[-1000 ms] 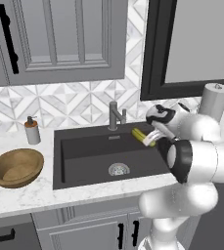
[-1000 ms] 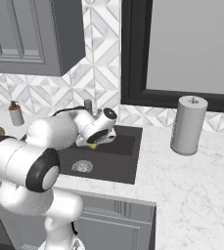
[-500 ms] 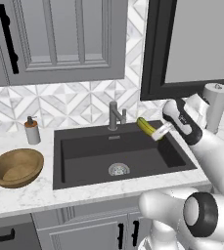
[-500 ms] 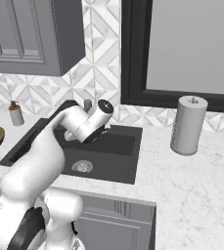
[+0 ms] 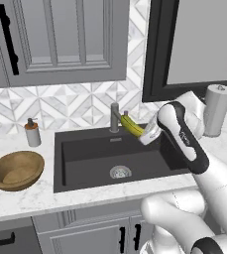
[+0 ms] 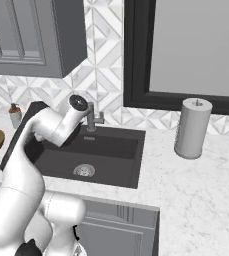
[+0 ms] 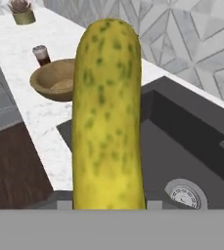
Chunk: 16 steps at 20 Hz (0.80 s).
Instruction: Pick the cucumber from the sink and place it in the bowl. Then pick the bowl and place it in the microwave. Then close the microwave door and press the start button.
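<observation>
The white arm rises from the base, bends at its dark elbow and reaches forward and left, its gripper [image 5: 143,134] raised with jaws clamped on the cucumber [image 5: 131,125], which juts from them.

the bowl [image 5: 16,170] looks grained wood, the sink [image 5: 87,168] matt dark, its drain [image 5: 120,172] shiny metal, the cucumber [image 7: 107,117] mottled and dull.

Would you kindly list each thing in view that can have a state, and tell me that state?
Curved yellow cucumber with greenish tips: gripped, lifted above the basin.
Gripper: fingers shut on the cucumber.
Round brown wooden bowl: empty, upright on the counter.
Dark grey rectangular sink: empty, dry.
Grey metal faucet: off.
</observation>
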Motion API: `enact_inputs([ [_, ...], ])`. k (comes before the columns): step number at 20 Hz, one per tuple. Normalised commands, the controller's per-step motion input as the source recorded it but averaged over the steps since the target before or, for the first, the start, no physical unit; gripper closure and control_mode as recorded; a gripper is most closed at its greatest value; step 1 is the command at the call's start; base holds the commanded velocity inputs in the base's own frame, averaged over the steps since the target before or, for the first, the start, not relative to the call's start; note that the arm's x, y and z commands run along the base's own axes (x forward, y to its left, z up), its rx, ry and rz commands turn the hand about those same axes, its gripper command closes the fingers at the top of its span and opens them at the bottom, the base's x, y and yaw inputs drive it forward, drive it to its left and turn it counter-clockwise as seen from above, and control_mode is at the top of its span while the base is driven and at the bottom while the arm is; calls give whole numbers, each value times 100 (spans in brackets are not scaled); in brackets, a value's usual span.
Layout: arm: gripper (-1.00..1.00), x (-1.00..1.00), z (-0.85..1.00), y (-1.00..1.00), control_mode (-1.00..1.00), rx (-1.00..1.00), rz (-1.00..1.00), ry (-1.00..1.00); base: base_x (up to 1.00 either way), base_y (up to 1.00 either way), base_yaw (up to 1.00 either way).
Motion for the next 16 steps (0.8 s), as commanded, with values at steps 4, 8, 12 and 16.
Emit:
enact_inputs([
  [4, 100, 0, 47, 100, -100, -2, 18, 4, 0, 0, 0],
  [8, 100, 0, 39, 100, -100, -3, 21, 6, 0, 0, 0],
  [12, 100, 0, 1, 100, -100, -11, 14, 0, 0, 0, 0],
  [16, 100, 8, -3, 100, -100, -11, 6, 4, 0, 0, 0],
])
